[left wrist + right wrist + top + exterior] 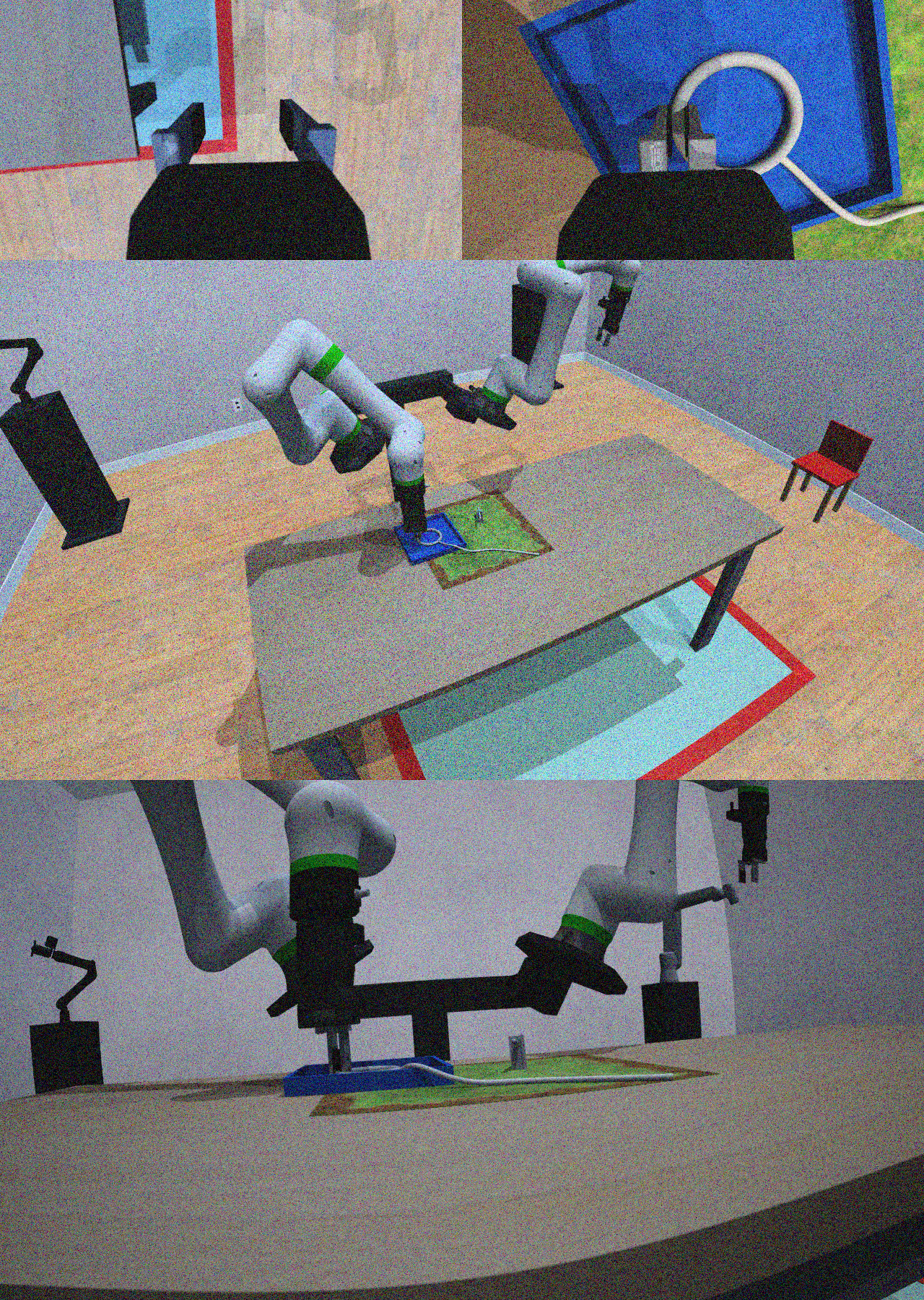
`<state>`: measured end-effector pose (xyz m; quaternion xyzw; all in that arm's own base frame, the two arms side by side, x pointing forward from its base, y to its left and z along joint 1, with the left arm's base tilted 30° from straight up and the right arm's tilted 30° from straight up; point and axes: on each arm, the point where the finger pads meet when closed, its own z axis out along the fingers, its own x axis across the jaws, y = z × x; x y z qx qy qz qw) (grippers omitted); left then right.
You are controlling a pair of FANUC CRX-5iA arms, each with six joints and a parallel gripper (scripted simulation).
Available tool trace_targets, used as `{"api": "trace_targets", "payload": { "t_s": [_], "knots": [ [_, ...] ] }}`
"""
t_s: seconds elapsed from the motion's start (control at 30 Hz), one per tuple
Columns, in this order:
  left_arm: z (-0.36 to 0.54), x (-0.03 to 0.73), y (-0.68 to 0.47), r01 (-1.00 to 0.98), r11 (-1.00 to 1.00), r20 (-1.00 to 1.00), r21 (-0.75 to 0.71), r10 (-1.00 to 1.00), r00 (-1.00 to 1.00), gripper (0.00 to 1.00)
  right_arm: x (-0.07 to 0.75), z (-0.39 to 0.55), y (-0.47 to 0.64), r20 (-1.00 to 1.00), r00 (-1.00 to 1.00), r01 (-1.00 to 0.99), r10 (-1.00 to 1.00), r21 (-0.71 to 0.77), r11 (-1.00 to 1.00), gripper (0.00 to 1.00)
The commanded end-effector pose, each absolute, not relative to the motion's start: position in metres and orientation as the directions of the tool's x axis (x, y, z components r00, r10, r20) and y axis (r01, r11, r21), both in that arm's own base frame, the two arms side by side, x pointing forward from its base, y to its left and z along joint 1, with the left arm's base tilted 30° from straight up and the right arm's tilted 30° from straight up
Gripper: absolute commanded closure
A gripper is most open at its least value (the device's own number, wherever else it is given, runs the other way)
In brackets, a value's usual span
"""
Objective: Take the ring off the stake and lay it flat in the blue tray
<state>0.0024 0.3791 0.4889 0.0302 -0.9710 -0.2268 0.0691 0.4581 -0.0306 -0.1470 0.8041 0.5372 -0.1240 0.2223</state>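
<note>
The white ring (430, 528) (795, 112) (381, 1067) is off the stake, level and low inside the blue tray (447, 521) (362, 1085) (893, 126). Whether it touches the tray floor is not clear. A white cord (866, 221) (548, 1080) (491, 550) runs from it over the tray rim. My right gripper (678, 120) (336, 1068) points down into the tray, shut on the side of the ring. The grey stake (478, 516) (517, 1051) stands upright and bare. My left gripper (242, 116) (748, 872) (603, 338) is open and empty, high and far from the tray.
The green mat (510, 525) (481, 1071) with a brown border lies beside and partly beneath the tray, on the large grey table (581, 570) (452, 1181). The cord's loose end rests near the mat's far corner. A red chair (824, 466) stands beyond the table.
</note>
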Motion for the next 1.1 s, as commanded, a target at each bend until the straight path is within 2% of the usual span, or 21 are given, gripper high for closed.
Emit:
{"api": "trace_targets", "payload": {
  "t_s": [0.0,0.5,0.53,1.07],
  "knots": [
    [0.4899,0.0027,0.3789,-0.027,0.894,0.120,0.447,-0.090,-0.989,0.00,0.4589,-0.1464,-0.0299,-0.437,0.392,0.919,0.810,0.226,-0.323,1.00],
    [0.4899,0.0027,0.3789,-0.027,0.894,0.120,0.447,-0.090,-0.989,0.00,0.4589,-0.1464,-0.0299,-0.437,0.392,0.919,0.810,0.226,-0.323,1.00],
    [0.4899,0.0027,0.3789,-0.027,0.894,0.120,0.447,-0.090,-0.989,0.00,0.4589,-0.1464,-0.0299,-0.437,0.392,0.919,0.810,0.226,-0.323,0.45],
    [0.4899,0.0027,0.3789,-0.027,0.894,0.120,0.447,-0.090,-0.989,0.00,0.4589,-0.1464,-0.0299,-0.437,0.392,0.919,0.810,0.226,-0.323,0.45]
  ]
}}
